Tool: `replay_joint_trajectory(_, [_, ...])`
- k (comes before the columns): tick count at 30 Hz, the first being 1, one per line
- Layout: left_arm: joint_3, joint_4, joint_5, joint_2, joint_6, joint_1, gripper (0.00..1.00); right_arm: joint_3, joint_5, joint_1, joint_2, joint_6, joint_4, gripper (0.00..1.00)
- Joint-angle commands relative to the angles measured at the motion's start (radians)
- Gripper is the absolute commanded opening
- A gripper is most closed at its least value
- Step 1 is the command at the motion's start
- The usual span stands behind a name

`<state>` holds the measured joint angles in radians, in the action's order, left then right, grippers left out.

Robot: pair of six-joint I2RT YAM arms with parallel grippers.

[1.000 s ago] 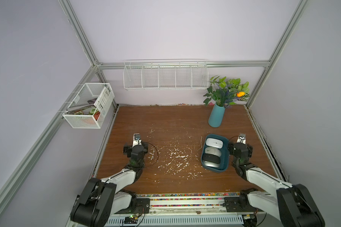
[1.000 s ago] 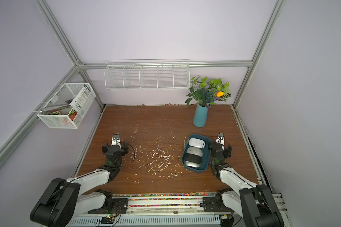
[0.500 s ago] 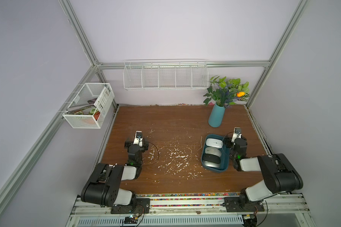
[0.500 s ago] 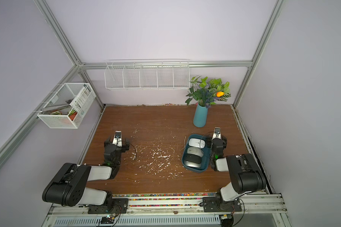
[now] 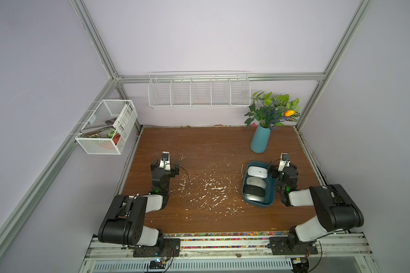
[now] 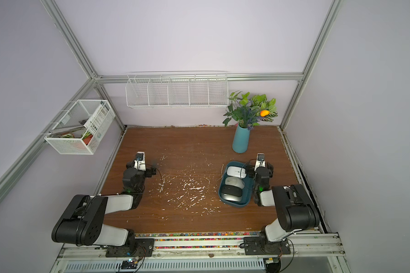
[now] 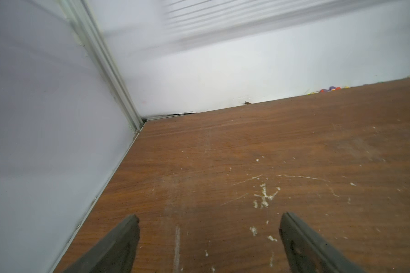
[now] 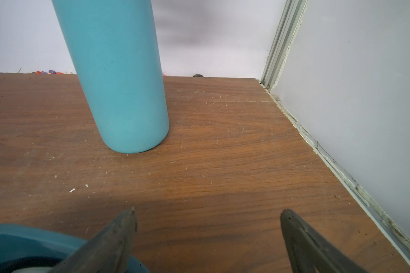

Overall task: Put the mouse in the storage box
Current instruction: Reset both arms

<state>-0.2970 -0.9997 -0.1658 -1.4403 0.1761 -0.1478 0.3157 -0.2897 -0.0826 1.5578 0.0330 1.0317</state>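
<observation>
Left hand (image 7: 208, 219) and right hand (image 8: 208, 215) gape wide, empty, over the desk (image 5: 211, 146). White mouse (image 5: 257, 171), grey mouse, black mouse and silver mouse lie in the storage box (image 5: 269, 199), at the right hand's 8 o'clock.

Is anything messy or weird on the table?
Yes: little white flecks are scattered over the middle of the brown table, like crumbs. Everything else looks tidy; the four mice lie in a row inside the storage box.
</observation>
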Motion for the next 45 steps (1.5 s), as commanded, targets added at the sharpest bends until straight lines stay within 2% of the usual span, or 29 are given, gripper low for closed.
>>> replay_joint_trajectory(1, [0.100,-0.186,0.079,-0.017,-0.096,0.050,1.00,0.026,-0.048,0.003,0.012,0.018,-0.030,0.99])
replay_joint_trajectory(3, [0.100,-0.273,0.076,-0.087,-0.087,0.053,1.00,0.043,-0.053,-0.002,0.008,0.016,-0.059,0.99])
replay_joint_trajectory(7, [-0.009,-0.054,0.192,-0.092,-0.145,0.134,0.98,0.043,-0.053,-0.002,0.011,0.015,-0.053,0.99])
replay_joint_trajectory(9, [0.018,-0.108,0.197,-0.095,-0.125,0.132,1.00,0.043,-0.055,-0.002,0.010,0.016,-0.055,0.99])
replay_joint_trajectory(11, [0.050,-0.183,0.162,-0.105,-0.114,0.112,1.00,0.043,-0.054,-0.002,0.009,0.014,-0.054,0.99])
replay_joint_trajectory(14, [0.038,-0.170,0.142,-0.108,-0.120,0.109,0.99,0.043,-0.054,-0.003,0.010,0.015,-0.053,0.99])
replay_joint_trajectory(15, [0.045,-0.168,0.139,-0.102,-0.118,0.106,0.95,0.043,-0.055,-0.002,0.011,0.015,-0.054,0.99])
replay_joint_trajectory(18, [0.090,-0.290,0.079,-0.123,-0.103,0.071,0.99,0.043,-0.054,-0.002,0.012,0.015,-0.053,0.99])
replay_joint_trajectory(19, [0.040,-0.209,0.044,-0.120,-0.122,0.076,1.00,0.043,-0.054,-0.002,0.012,0.015,-0.053,0.99])
replay_joint_trajectory(20, [-0.032,-0.029,0.089,-0.101,-0.164,0.113,1.00,0.043,-0.054,-0.003,0.011,0.015,-0.053,0.99])
replay_joint_trajectory(21, [-0.073,0.083,0.184,-0.079,-0.220,0.181,1.00,0.043,-0.054,-0.002,0.012,0.015,-0.054,0.99])
replay_joint_trajectory(22, [-0.081,0.127,0.251,-0.067,-0.215,0.206,1.00,0.043,-0.054,-0.002,0.011,0.015,-0.054,0.99])
replay_joint_trajectory(25, [-0.018,-0.061,0.241,-0.107,-0.176,0.185,0.97,0.043,-0.055,-0.002,0.012,0.015,-0.053,0.99])
replay_joint_trajectory(26, [-0.005,-0.065,0.237,-0.098,-0.167,0.175,1.00,0.043,-0.055,-0.003,0.011,0.015,-0.053,0.99])
replay_joint_trajectory(28, [0.001,-0.086,0.232,-0.101,-0.164,0.171,1.00,0.043,-0.055,-0.002,0.012,0.015,-0.053,0.99])
replay_joint_trajectory(33, [-0.031,-0.030,0.215,-0.103,-0.172,0.171,1.00,0.043,-0.055,-0.002,0.012,0.015,-0.054,0.99])
replay_joint_trajectory(45, [-0.031,-0.034,0.210,-0.105,-0.175,0.171,1.00,0.044,-0.054,-0.002,0.011,0.015,-0.055,0.99])
